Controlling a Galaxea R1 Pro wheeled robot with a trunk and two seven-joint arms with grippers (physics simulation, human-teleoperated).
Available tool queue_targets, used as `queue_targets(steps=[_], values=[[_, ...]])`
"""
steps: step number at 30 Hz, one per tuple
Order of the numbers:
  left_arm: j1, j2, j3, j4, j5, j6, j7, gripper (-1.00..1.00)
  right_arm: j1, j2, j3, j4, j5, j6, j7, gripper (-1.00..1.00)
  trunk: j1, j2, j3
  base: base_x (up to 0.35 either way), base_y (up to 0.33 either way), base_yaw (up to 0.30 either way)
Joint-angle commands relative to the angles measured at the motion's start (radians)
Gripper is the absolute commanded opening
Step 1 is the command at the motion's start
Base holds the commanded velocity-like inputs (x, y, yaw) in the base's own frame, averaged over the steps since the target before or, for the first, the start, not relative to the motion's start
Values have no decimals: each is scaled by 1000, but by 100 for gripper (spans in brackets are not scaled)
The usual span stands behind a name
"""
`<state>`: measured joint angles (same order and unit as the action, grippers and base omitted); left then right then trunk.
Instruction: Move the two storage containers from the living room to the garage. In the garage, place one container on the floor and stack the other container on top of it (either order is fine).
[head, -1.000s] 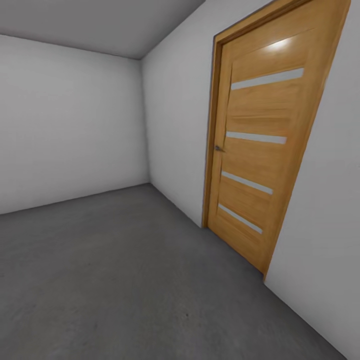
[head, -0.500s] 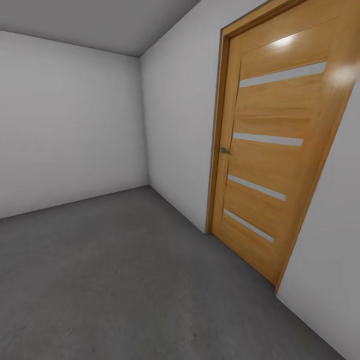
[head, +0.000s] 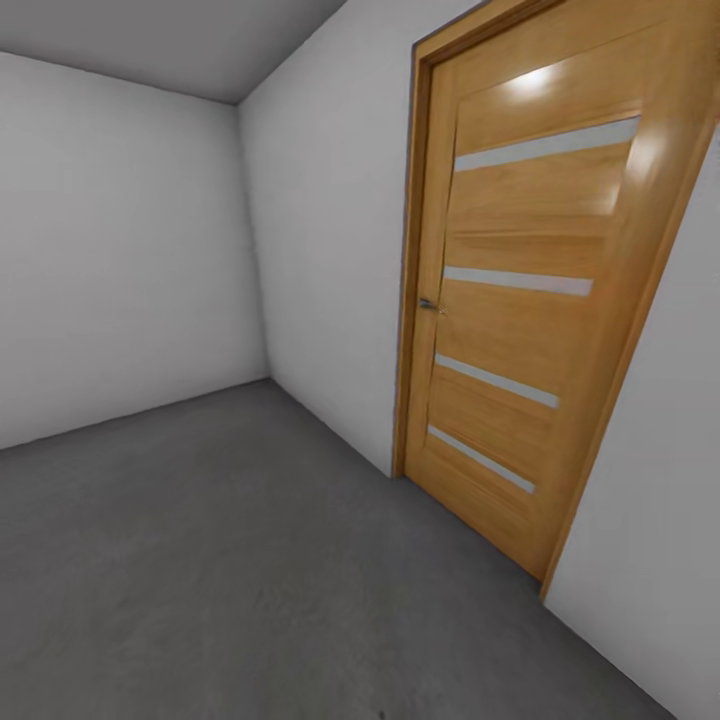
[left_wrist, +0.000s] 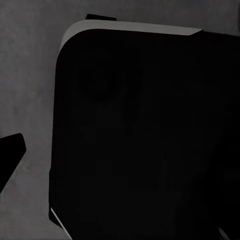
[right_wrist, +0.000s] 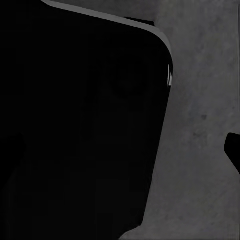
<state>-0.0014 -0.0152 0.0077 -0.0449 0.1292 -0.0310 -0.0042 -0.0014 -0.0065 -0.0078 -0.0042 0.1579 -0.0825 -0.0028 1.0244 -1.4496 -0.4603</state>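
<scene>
Hand state could not be told on either side. In the left wrist view a dark fingertip (left_wrist: 10, 150) showed at the frame edge against grey concrete, and in the right wrist view another dark fingertip (right_wrist: 233, 150) likewise; the opposing finger of each was lost in blackness, so wide or narrow was not readable. A large black rounded body (left_wrist: 140, 135), probably the robot's own base, lay beyond both hands, with rough grey floor (right_wrist: 200, 130) beside it.

Outward, the head view showed the same dark concrete floor (head: 250, 560) running to a corner of plain white walls (head: 120, 250), with a closed wooden door (head: 530, 300) and its small handle (head: 428, 303) along the right-hand wall.

Neither storage container was to be found, so direction from hand to bin, bin long axis and nearer arm stayed undetermined. Judgement: robot in transit over garage-type floor.
</scene>
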Motion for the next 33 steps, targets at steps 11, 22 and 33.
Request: queue_targets(steps=[11, 22, 33], values=[[0, 0, 0, 0, 9, -2, 0, 100, 0, -1, -1, 0, 8, -2, 0, 100, 1, 0, -1, 321, 97, -250], [0, 0, 0, 0, 9, -3, 0, 100, 0, -1, -1, 0, 8, -2, 0, 100, 1, 0, -1, 321, 97, -250], [0, 0, 0, -1, 8, -3, 0, 100, 0, -2, -1, 0, 8, -2, 0, 100, 1, 0, -1, 321, 97, -250]])
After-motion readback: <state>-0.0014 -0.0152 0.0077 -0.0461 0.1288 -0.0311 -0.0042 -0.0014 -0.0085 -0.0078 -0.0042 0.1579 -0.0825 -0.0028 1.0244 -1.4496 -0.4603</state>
